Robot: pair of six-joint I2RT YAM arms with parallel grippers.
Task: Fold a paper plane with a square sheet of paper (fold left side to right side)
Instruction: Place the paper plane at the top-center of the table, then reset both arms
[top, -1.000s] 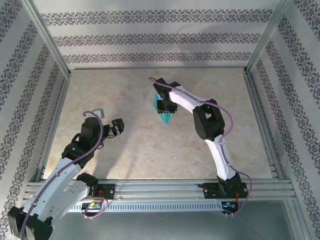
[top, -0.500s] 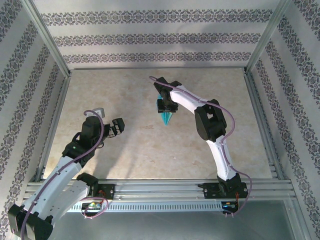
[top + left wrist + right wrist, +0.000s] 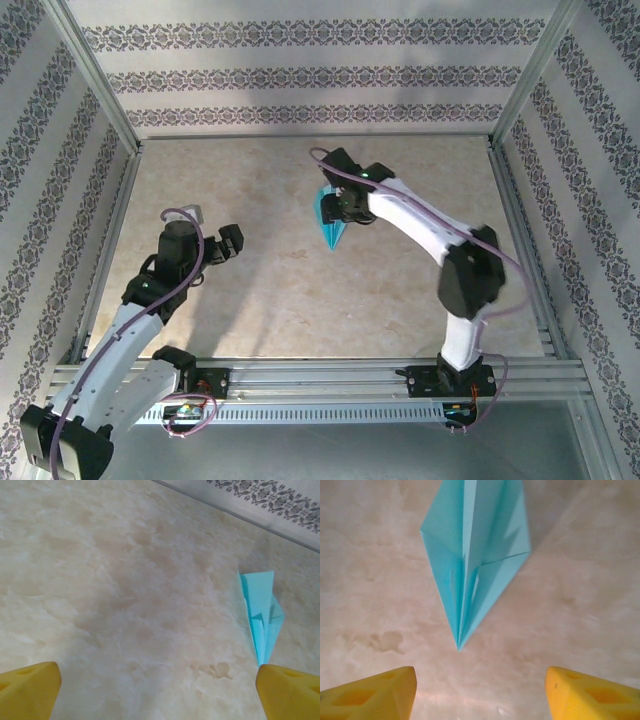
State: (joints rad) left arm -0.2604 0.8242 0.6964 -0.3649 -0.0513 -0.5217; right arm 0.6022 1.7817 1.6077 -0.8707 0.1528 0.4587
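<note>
Cyan-blue paper plane (image 3: 475,555), a narrow pointed dart of thin folded paper, is judged to be very light, limp across its flaps and easily crushed or slid about on a smooth surface. It would best be taken by a gentle pinch across the stacked layers along the central lengthwise crease, where it is likely stiffest, and not at the fine nose. Crisp creases are seen running to a sharp tip, with two slanted flaps spreading from the spine and a squared tail end. It is found lying on the beige marbled tabletop (image 3: 260,290), right of the middle and toward the far side. The right gripper (image 3: 480,695) is held just short of the nose, jaws spread and empty. The left gripper (image 3: 160,692) is held well apart, jaws wide and empty.
</note>
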